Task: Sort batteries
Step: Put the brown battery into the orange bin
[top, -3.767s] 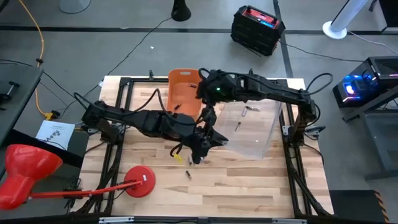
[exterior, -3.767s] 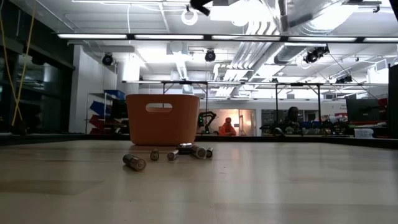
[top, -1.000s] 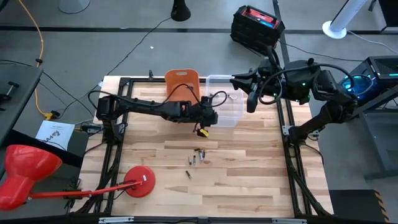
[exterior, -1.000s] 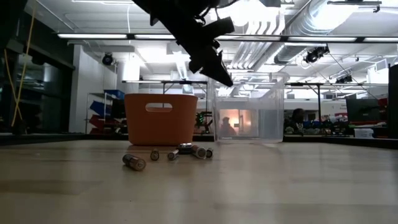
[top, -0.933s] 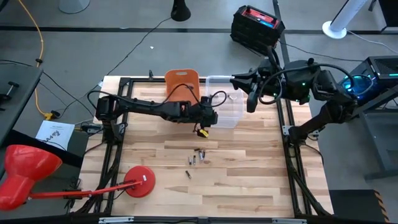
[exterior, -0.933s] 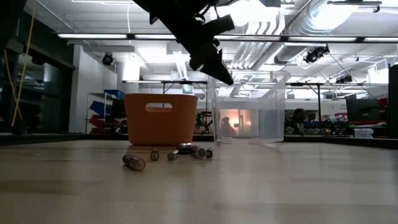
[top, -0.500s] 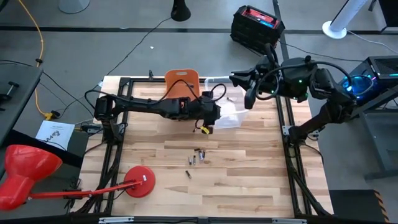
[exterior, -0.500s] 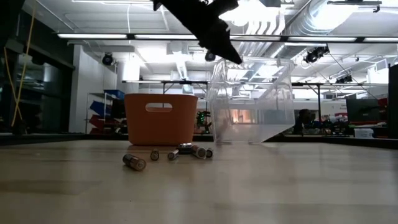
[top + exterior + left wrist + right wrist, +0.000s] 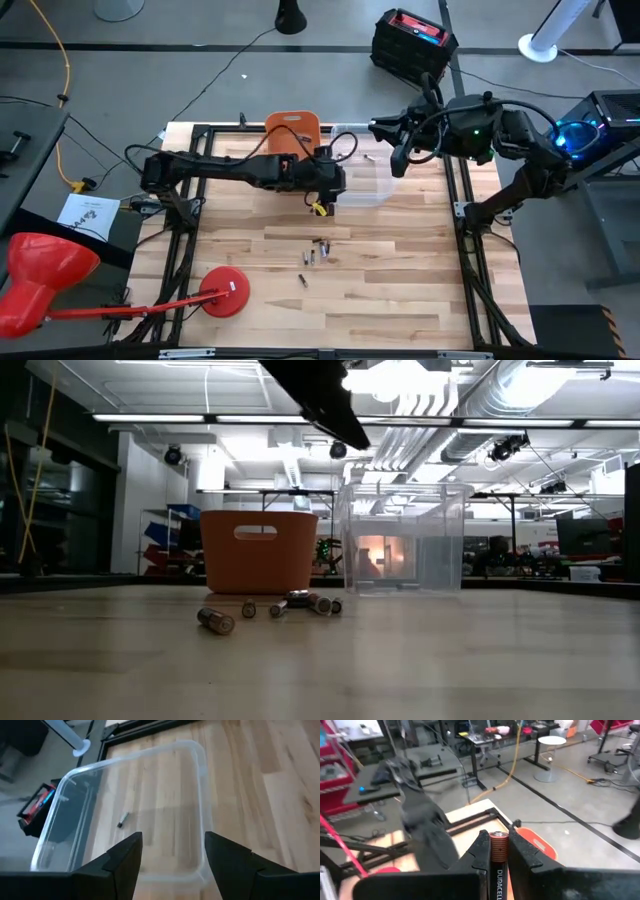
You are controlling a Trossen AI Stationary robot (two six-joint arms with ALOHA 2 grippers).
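Sorting in progress, read against the clear bin at the table's far edge. Left of it stands the orange bin, the two set side by side as separate destinations. The left gripper hangs at the clear bin's near left corner; in the left wrist view its fingers stand well apart and empty over the bin's open top, where one battery already lies on the floor — a posture that fits having just set the bin down and let go of its rim. In front of the clear bin, well toward the table's middle, the loose batteries wait in a small cluster; the low view shows them lying on the wood. Right of the clear bin, raised beside its far right corner, the right gripper is clamped on a copper-topped battery held upright between its fingers — apparently kept aloft while the clear bin is set down.
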